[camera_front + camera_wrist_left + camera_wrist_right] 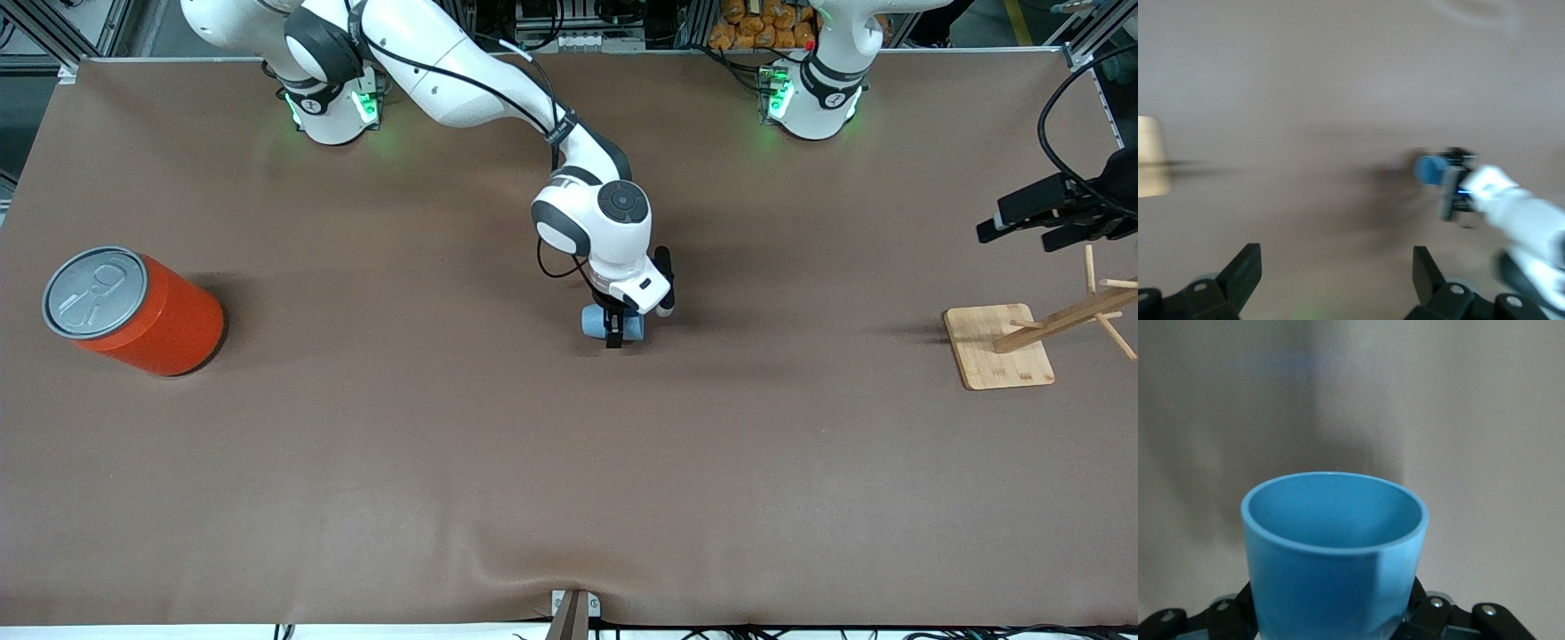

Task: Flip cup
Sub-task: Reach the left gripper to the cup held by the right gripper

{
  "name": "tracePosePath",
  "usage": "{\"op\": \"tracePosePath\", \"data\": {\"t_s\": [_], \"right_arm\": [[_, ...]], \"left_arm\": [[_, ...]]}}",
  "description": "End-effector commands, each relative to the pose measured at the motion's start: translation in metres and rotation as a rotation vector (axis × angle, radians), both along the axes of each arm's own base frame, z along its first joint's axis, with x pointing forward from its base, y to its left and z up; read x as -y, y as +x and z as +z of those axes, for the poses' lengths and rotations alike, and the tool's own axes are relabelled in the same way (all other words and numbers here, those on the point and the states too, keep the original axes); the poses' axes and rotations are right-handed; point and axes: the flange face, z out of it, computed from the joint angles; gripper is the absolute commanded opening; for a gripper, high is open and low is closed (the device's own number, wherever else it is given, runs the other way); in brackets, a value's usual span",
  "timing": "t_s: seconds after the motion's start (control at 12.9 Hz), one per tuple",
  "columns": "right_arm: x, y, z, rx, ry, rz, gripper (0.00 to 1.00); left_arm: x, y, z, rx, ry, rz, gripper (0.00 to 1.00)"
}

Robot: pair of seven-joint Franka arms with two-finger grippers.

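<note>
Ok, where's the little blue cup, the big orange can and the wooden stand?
cup point(1338, 553): right wrist view, its outer wall below the rim, between the right gripper's fingers.
orange can point(164, 324): front view, its orange side.
wooden stand point(996, 360): front view, its flat base.

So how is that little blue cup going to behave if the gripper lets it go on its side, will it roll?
Probably. The cup has a round, smooth wall, so on its side it would likely roll, curving if it tapers. It looks small and hollow, so probably light and easily nudged. The right gripper, closed around it over the table, doesn't visibly dent it, so it seems stiff.
</note>
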Motion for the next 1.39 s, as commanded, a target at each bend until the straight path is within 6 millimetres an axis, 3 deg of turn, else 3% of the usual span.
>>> {"op": "tracePosePath", "data": {"t_s": [0.0, 0.08, 0.23, 0.39, 0.46, 0.54, 0.77, 1.01, 1.24, 1.31], "right_arm": [[-0.007, 0.0, -0.009, 0.033, -0.001, -0.005, 0.0], [-0.008, -0.001, -0.011, 0.039, -0.005, 0.001, 0.0], [-0.012, -0.007, -0.012, 0.039, -0.004, -0.004, 0.0], [-0.013, -0.009, -0.013, 0.038, 0.0, -0.039, 0.0], [-0.012, -0.008, -0.013, 0.041, 0.002, -0.054, 0.59], [-0.013, -0.009, -0.013, 0.044, 0.004, -0.059, 1.0], [-0.013, -0.008, -0.012, 0.045, 0.007, -0.068, 1.0], [-0.013, -0.007, -0.01, 0.047, 0.009, -0.07, 1.0], [-0.012, -0.006, -0.006, 0.047, 0.012, -0.074, 1.0], [-0.013, -0.006, 0.0, 0.048, 0.015, -0.075, 1.0]], "left_arm": [[-0.007, 0.028, -0.051, -0.118, -0.218, 0.065, 1.0], [0.001, 0.033, -0.071, -0.16, -0.217, 0.056, 1.0], [0.027, 0.041, -0.138, -0.28, -0.236, 0.018, 1.0], [0.07, 0.056, -0.208, -0.36, -0.24, -0.01, 1.0], [0.088, 0.058, -0.241, -0.379, -0.232, -0.004, 1.0], [0.101, 0.053, -0.267, -0.394, -0.239, 0.011, 1.0], [0.122, 0.04, -0.33, -0.47, -0.31, 0.016, 1.0], [0.159, 0.034, -0.385, -0.536, -0.328, 0.022, 1.0], [0.178, 0.034, -0.423, -0.532, -0.292, 0.045, 1.0], [0.197, 0.033, -0.428, -0.507, -0.267, 0.063, 1.0]]}}
